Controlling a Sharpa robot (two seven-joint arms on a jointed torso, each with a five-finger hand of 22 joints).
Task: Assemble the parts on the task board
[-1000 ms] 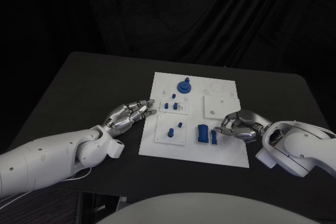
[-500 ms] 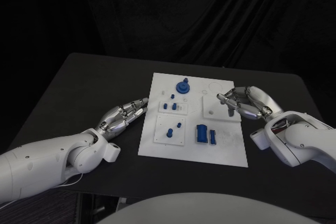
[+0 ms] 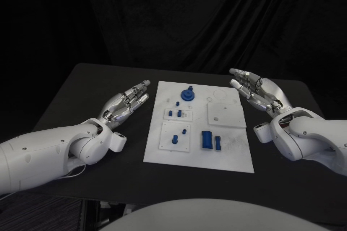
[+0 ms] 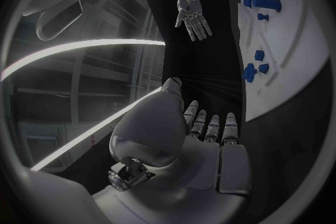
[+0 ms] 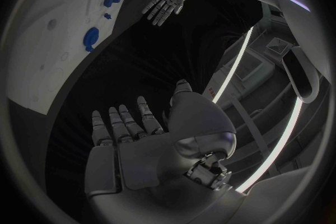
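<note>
The white task board (image 3: 227, 161) lies in the middle of the black table. Blue parts sit on it: a round knobbed piece (image 3: 188, 94) at the far end, small pegs (image 3: 174, 111) at mid left, two more pegs (image 3: 178, 137) lower, and two upright blocks (image 3: 210, 140) near the front. My left hand (image 3: 127, 101) floats flat to the left of the board, fingers straight and apart, holding nothing. My right hand (image 3: 257, 92) hovers off the board's far right corner, palm inward, fingers spread, empty. The left wrist view shows the board (image 4: 294, 50) and the right hand (image 4: 192, 14).
The black table (image 3: 87, 90) extends wide on both sides of the board. A dark curtain hangs behind the far edge. In the right wrist view the board (image 5: 42, 39) and the left hand (image 5: 164, 0) are visible across the table.
My right hand has lifted off the board's front right area, moved to the far right corner and opened out. My left hand has slid farther from me along the board's left edge.
</note>
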